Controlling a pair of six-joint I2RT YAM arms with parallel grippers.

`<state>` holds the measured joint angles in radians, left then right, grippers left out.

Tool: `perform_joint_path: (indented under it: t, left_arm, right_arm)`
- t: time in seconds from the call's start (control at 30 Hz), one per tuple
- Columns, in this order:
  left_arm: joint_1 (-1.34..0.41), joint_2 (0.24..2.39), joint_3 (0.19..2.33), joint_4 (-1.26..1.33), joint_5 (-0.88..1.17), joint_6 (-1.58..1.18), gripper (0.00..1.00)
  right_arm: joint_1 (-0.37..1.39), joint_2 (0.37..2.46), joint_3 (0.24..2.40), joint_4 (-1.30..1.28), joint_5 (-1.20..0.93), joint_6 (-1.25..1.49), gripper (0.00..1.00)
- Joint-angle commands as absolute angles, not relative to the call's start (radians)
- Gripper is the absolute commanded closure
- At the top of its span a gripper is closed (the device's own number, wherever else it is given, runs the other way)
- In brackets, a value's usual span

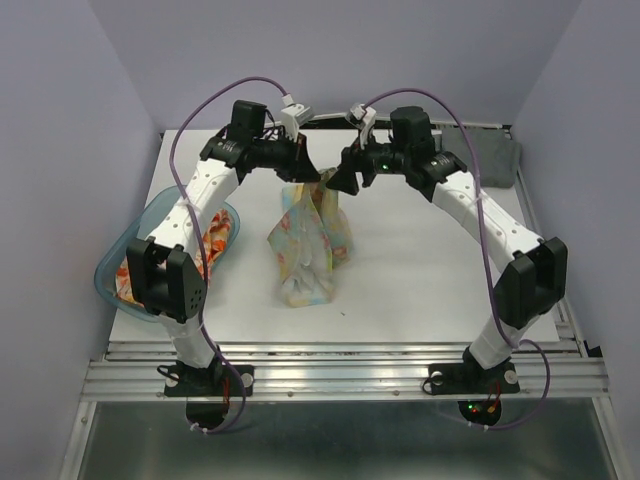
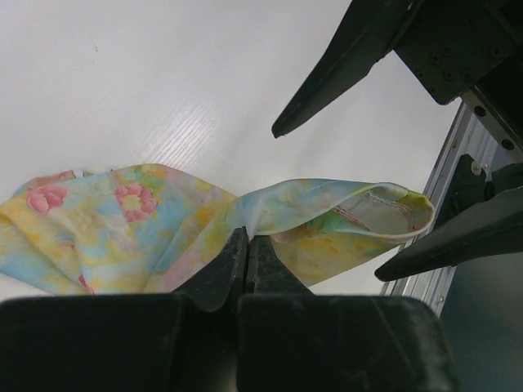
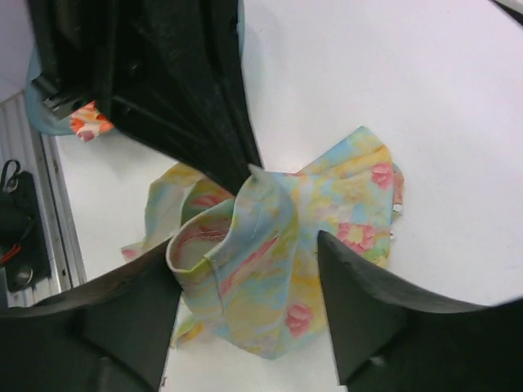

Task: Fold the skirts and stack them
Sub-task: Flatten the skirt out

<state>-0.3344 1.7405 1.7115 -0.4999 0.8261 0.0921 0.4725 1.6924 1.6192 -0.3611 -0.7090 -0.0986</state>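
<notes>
My left gripper (image 1: 303,168) is shut on the top of the pale pastel floral skirt (image 1: 305,245), which hangs from it down onto the white table (image 1: 420,270). In the left wrist view the jaws (image 2: 246,238) are pressed together on the cloth (image 2: 122,220). My right gripper (image 1: 336,180) is open right beside it. Its two fingers straddle a rolled fold of the same skirt (image 3: 351,188), one on each side (image 3: 243,239). The dark grey skirt (image 1: 495,155) lies at the back right corner. The white skirt with orange-red flowers (image 1: 215,238) lies in the basin.
A translucent blue plastic basin (image 1: 105,270) sits at the table's left edge, partly under the left arm. Metal rails (image 1: 340,370) run along the near edge, and purple walls close in on the sides and back.
</notes>
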Motion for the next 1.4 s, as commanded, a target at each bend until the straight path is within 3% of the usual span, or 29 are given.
perform_joint_path:
  t: [0.0,0.13,0.17,0.47,0.57,0.63,0.87,0.97,1.37]
  left_arm:
    - [-0.341,1.720,1.747,-0.499,0.864,0.112,1.00]
    - [-0.342,1.707,1.735,-0.488,0.879,0.127,1.00]
    - [-0.342,1.700,1.732,-0.485,0.879,0.130,1.00]
    - [-0.313,1.744,1.744,-0.558,0.687,0.190,0.90]
    - [-0.313,1.761,1.705,-0.545,0.625,0.177,0.68]
    - [-0.318,1.764,1.675,-0.511,0.580,0.166,0.60]
    - [-0.341,1.712,1.501,-0.353,0.523,0.169,0.48]
    - [-0.350,1.641,1.369,-0.273,0.563,0.213,0.39]
    - [-0.570,1.661,1.180,-0.072,0.362,0.430,0.33]
  right_arm:
    - [0.480,1.730,1.675,-0.244,-0.557,-0.060,0.40]
    - [0.480,1.753,1.698,-0.241,-0.480,-0.100,0.80]
    - [0.480,1.753,1.701,-0.242,-0.463,-0.106,0.99]
    - [0.351,1.792,1.905,-0.236,-0.362,-0.065,0.99]
    - [0.328,1.799,1.972,-0.233,-0.399,-0.041,0.99]
    - [0.328,1.795,1.986,-0.221,-0.451,-0.003,0.99]
    - [0.328,1.781,2.003,-0.196,-0.456,0.054,0.99]
    - [0.328,1.767,1.979,-0.206,-0.414,0.012,0.99]
    - [0.301,1.652,1.657,-0.170,-0.127,-0.130,0.99]
